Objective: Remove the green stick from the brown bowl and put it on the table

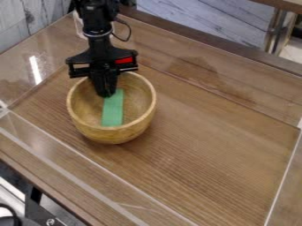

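Gripper (105,88) is down inside the bowl (83,119), fingers pinched tight beside the stick's (113,112) upper end.

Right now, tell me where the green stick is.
The green stick leans inside the brown bowl, left of centre in the camera view. The gripper is shut beside its upper end.

Black robot arm (94,19) of stacked cylindrical segments, thin black cable looped at its side, black gripper (104,86) on a wide crossbar, small red marking.
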You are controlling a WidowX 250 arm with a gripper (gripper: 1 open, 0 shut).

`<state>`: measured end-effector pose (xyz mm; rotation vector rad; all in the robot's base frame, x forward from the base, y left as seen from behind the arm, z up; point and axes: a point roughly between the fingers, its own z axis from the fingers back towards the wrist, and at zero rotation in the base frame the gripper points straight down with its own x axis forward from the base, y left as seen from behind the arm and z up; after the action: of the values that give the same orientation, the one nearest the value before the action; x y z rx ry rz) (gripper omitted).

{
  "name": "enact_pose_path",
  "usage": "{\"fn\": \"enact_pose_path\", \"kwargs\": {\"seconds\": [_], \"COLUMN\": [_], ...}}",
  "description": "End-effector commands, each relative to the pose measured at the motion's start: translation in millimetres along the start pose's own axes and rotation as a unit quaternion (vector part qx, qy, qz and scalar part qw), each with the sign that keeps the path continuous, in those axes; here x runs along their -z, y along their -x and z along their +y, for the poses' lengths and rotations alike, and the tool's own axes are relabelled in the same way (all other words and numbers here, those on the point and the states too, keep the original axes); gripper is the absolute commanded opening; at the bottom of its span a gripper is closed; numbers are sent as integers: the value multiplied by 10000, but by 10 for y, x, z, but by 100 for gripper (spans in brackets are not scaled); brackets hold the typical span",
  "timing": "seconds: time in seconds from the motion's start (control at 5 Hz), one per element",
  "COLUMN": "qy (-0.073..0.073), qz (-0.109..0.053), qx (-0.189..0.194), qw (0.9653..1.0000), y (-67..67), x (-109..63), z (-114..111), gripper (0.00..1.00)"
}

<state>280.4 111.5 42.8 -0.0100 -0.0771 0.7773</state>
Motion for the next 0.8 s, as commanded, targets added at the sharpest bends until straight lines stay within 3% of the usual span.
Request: {"fn": "enact_pose_path", "kwargs": {"seconds": [0.0,0.2,0.6], "qy": [-30,-28,45], "qz": [-43,-42,-12], "qx": [-139,-295,-120], "qw": [9999,9996,9999], "y": [1,25,20], "x": [-33,-62,-129], "z": [11,41,-4], "gripper": [100,0,0]}}
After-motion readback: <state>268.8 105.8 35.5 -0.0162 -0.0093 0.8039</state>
